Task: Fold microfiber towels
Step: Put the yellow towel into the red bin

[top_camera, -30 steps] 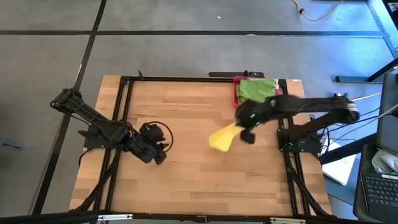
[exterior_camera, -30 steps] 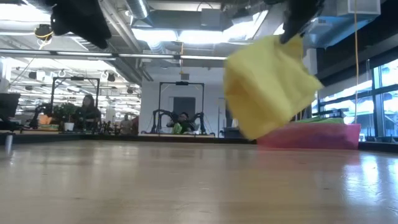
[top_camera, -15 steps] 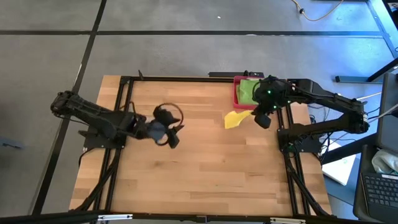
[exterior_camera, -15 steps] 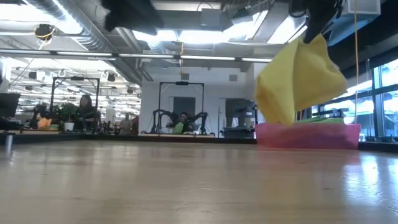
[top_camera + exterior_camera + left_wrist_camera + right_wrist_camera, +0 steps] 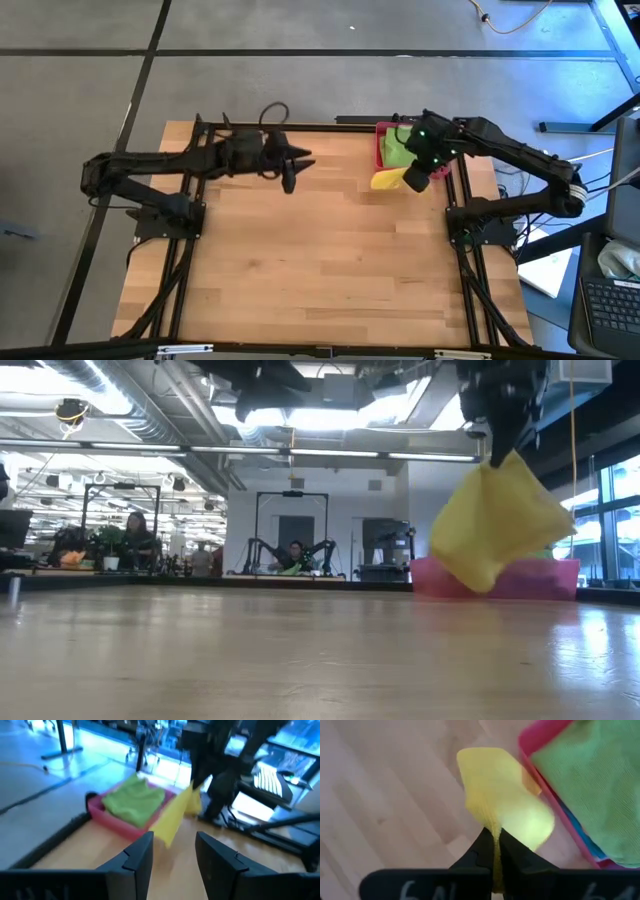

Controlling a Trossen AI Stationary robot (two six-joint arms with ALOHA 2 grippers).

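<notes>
Yellow towel [image 5: 387, 180] hangs in the air, pinched at its top by the right gripper [image 5: 414, 178], jaws clenched on the cloth. It dangles clear of the wood table [image 5: 330, 270], at about 2 o'clock on the tabletop, just beside the near-left edge of the pink tray [image 5: 381, 150]. Tray sits at the table's far right corner and holds a folded green towel [image 5: 402, 148]; a strip of teal cloth [image 5: 575, 831] shows under it in the right wrist view.

Left gripper [image 5: 291, 172] hovers at approx. 11 o'clock near the far edge, jaws parted w/ nothing between them, well apart from the yellow towel. Whole near half of the table is open wood.

Low view: the towel's lower corner hangs in front of the tray; both arms cut off at the top. Room behind is hard to make out; seated people far off.
</notes>
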